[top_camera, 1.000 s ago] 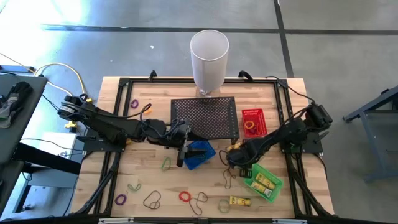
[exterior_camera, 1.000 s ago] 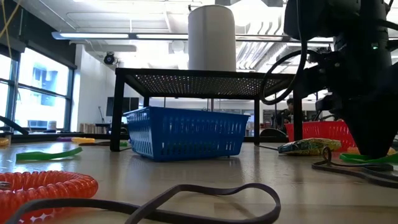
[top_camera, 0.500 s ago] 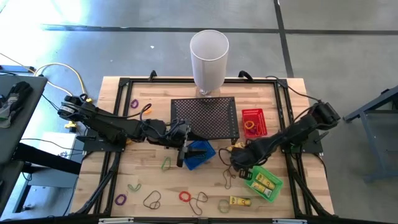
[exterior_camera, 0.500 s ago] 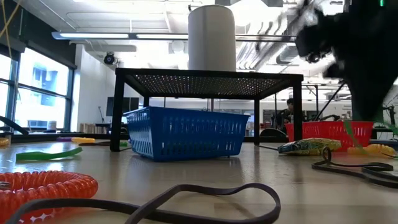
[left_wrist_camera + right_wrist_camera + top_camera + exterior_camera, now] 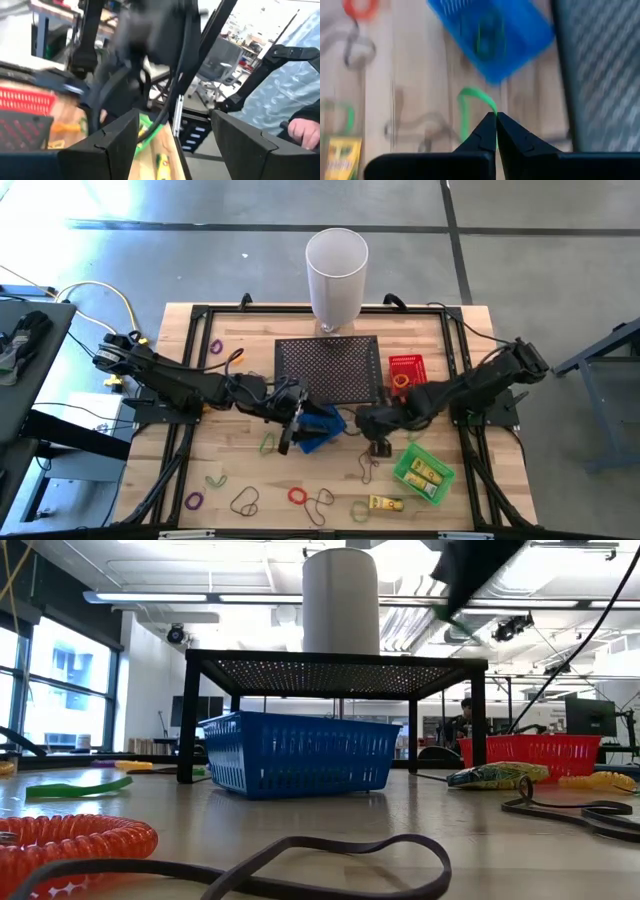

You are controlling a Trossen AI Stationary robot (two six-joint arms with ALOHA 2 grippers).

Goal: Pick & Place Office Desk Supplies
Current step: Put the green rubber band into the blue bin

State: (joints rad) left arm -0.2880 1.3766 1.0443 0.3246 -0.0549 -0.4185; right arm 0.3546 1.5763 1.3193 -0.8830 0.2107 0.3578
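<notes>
1. Green band – pinched between the closed tips of the right gripper, hanging above the wooden table just beside the blue basket.
2. Left gripper – fingers spread wide, nothing between them, at the blue basket's near-left corner.
3. Other loops lie loose along the front of the table – red coil, dark band.
4. Yellow pieces sit in the green bin; red basket beside the mesh stand.

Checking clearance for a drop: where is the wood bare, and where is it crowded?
Bare: behind the purple loop and the mesh stand, and the near-left strip beside the green band. Crowded: the near edge around the red ring and the green bin.
</notes>
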